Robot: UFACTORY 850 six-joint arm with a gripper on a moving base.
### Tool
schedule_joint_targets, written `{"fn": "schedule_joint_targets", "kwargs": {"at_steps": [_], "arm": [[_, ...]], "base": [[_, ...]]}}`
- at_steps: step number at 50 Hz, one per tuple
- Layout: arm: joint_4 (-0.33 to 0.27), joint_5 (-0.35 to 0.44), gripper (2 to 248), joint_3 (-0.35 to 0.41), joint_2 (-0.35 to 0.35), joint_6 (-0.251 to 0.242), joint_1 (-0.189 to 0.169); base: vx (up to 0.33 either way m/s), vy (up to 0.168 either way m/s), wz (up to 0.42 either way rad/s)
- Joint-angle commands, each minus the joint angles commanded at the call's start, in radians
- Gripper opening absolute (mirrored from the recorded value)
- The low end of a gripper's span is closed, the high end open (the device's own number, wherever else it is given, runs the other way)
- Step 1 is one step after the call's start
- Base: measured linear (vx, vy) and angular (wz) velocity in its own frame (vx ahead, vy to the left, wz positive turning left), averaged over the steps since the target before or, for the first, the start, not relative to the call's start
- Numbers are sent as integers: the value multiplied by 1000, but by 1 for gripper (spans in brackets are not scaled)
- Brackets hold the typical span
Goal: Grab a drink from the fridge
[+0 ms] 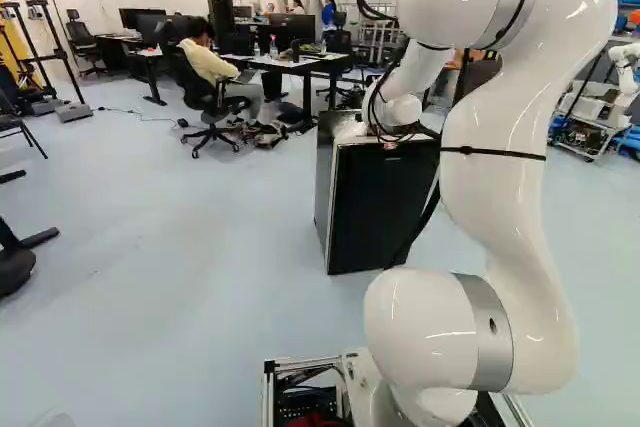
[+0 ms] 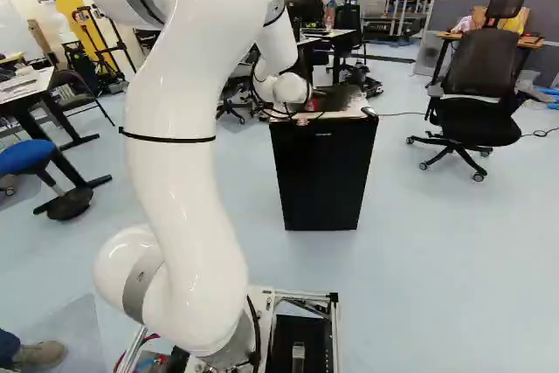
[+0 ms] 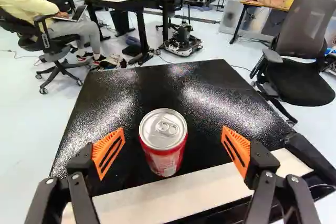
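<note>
The arm (image 2: 183,181) arches forward and down to the black fridge (image 2: 321,176), its hand (image 2: 301,117) spread wide, fingers apart, the red can (image 3: 164,150) between them, untouched.

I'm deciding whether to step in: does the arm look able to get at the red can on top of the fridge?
Probably yes. The gripper is open, the red can stands upright on the fridge, framed by the spread fingers, and nothing shows between them and the can.
</note>
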Motion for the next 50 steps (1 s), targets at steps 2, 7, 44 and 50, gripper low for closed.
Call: {"fn": "schedule_joint_targets", "kwargs": {"at_steps": [2,7,44,50], "arm": [[0,0,247,0,0,0,0],[0,0,247,0,0,0,0],[0,0,100,1,11,0,0],[0,0,100,2,23,0,0]], "base": [[0,0,0],[0,0,0],[0,0,0],[0,0,0]]}}
